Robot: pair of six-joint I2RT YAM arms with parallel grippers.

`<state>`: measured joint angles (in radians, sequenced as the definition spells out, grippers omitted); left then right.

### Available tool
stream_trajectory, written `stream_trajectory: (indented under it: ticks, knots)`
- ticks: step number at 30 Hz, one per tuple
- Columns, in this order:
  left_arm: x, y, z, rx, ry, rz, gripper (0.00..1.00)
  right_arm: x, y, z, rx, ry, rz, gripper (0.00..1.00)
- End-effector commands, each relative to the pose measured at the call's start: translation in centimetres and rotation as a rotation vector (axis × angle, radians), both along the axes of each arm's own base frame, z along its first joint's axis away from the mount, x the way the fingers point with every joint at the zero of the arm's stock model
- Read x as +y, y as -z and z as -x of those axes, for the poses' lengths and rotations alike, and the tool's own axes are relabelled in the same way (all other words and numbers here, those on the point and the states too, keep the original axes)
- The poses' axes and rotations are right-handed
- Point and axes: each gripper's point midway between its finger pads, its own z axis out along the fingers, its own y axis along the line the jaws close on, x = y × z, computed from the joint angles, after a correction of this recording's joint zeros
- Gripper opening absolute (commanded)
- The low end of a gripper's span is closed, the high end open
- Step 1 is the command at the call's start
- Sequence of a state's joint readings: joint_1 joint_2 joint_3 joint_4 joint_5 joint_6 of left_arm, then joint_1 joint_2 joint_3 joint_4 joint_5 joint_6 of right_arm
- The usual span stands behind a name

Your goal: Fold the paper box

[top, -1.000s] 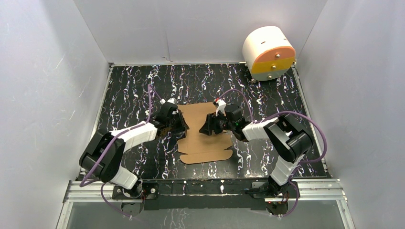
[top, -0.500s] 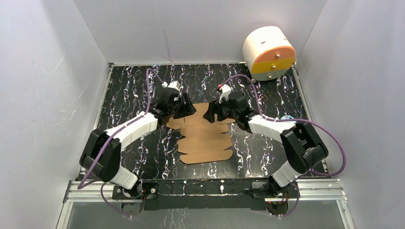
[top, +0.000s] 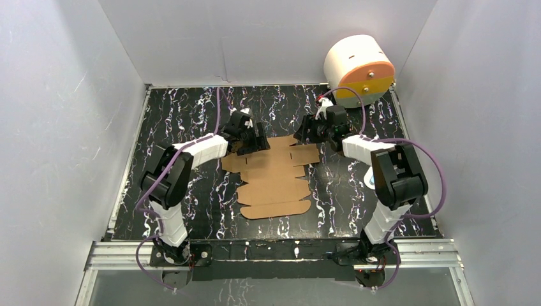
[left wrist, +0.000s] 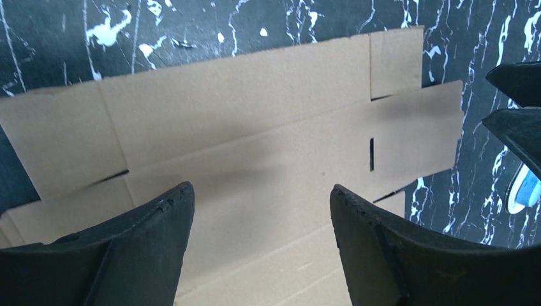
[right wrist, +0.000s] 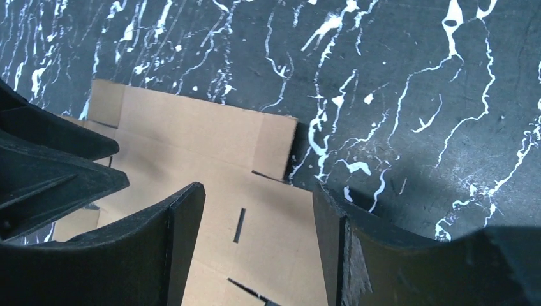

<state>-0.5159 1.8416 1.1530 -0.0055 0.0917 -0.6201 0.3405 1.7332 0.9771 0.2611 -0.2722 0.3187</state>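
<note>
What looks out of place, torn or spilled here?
Nothing looks torn or spilled. The paper box lies flat and intact on the table. One stray thing: a small blue-and-white item to its right, too small to identify.

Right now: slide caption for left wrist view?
Open left gripper over the unfolded paper box on the black marbled table.

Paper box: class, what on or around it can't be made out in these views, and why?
- Top view: paper box far edge, partly under left gripper and right gripper.
- Left wrist view: its near part, behind the fingers and cut off by the bottom edge.
- Blue-white item: partly hidden, unidentifiable.
</note>
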Motion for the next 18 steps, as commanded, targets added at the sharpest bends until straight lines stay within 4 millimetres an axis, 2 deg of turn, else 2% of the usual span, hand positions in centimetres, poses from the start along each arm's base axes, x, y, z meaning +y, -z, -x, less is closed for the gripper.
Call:
stream_trajectory:
  ticks: [1, 10, 18]
  knots:
    - [-0.6, -1.4, -1.3, -0.033, 0.042, 0.028, 0.76, 0.7, -0.2, -1.7, 0.008, -0.012, -0.052, 0.71]
    - [-0.6, 1.5, -0.2, 0.038, 0.064, 0.014, 0.76, 1.6, 2.5, -3.2, 0.057, -0.032, -0.071, 0.64]
    - [-0.5, 1.9, 0.4, 0.053, 0.070, 0.015, 0.76, 2.6, 3.2, -3.4, 0.080, -0.065, -0.089, 0.41]
